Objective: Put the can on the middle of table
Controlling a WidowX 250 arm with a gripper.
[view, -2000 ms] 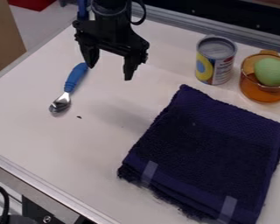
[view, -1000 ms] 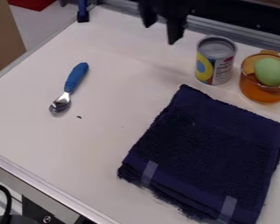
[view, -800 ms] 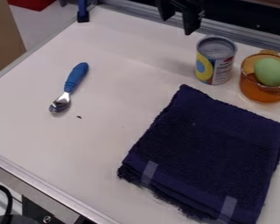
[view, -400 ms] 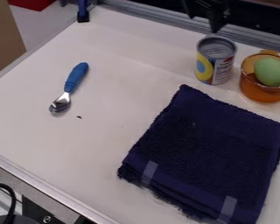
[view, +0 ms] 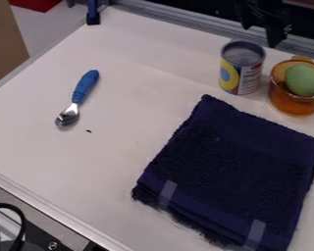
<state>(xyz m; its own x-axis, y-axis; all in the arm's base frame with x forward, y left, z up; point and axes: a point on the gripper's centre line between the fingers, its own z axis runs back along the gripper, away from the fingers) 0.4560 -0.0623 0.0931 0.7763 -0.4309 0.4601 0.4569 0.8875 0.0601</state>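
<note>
At the top edge right of centre, the black gripper [view: 259, 34] hangs above and behind the can, its two fingertips apart and nothing between them. Upright near the back of the table stands the can [view: 241, 68], with a grey metal top and a yellow, blue and white label. The gripper is not touching it. The table [view: 120, 162] is white, and its middle lies to the left of the dark cloth.
Right of the can is an amber glass cup [view: 292, 102] holding a green egg-shaped object [view: 305, 80]. A folded navy towel [view: 231, 171] covers the right front. On the left lies a blue-handled spoon [view: 85, 88]. A metal rail [view: 192, 25] runs along the back.
From the upper left, the gripper has moved right along the back edge to above and behind the can. The can, cup, towel and spoon have not moved.
</note>
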